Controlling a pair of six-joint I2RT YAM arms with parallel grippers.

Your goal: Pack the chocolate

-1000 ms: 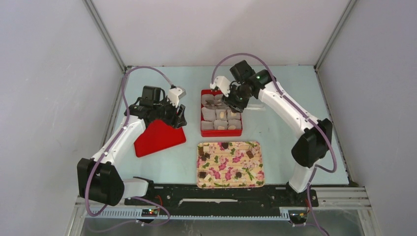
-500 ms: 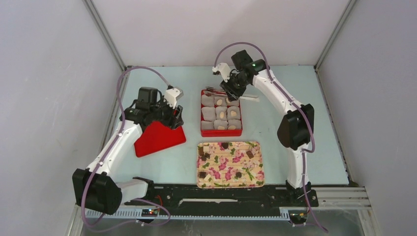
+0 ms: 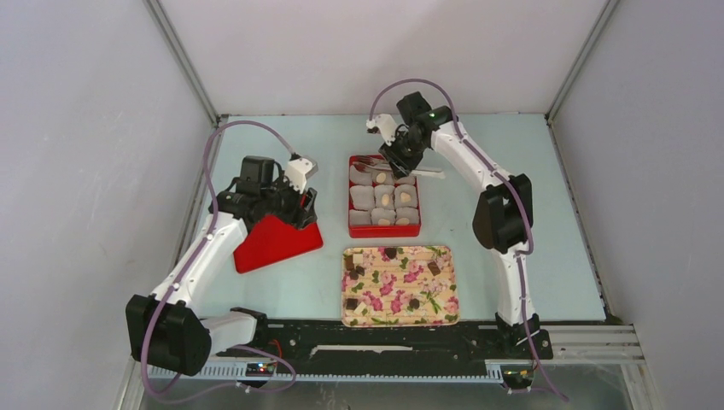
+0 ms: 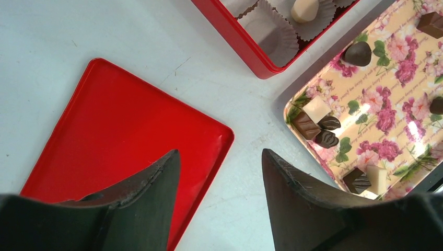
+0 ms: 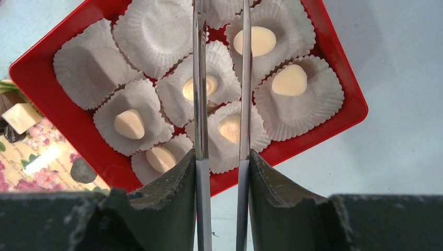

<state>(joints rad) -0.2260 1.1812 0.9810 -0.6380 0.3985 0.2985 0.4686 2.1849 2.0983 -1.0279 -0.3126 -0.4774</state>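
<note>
Several pale cream chocolates (image 5: 254, 41) sit in white paper cups in the red box (image 3: 350, 192); the three cups (image 5: 154, 31) along the left side are empty. Dark and pale chocolates (image 3: 390, 253) lie scattered on the floral tray (image 3: 401, 273), and also show in the left wrist view (image 4: 316, 109). My right gripper (image 3: 394, 162) is shut on metal tongs (image 5: 200, 78), held above the far end of the box with nothing visible between the tong arms. My left gripper (image 4: 219, 151) is open and empty, over the corner of the red lid (image 4: 120, 125).
The red lid (image 3: 275, 241) lies flat on the table left of the box. The floral tray (image 4: 397, 120) sits near the front edge, just in front of the red box (image 4: 235, 36). White walls enclose the table on three sides.
My right gripper with the tongs has moved from over the box's middle toward its far end. My left gripper has shifted slightly left over the lid.
</note>
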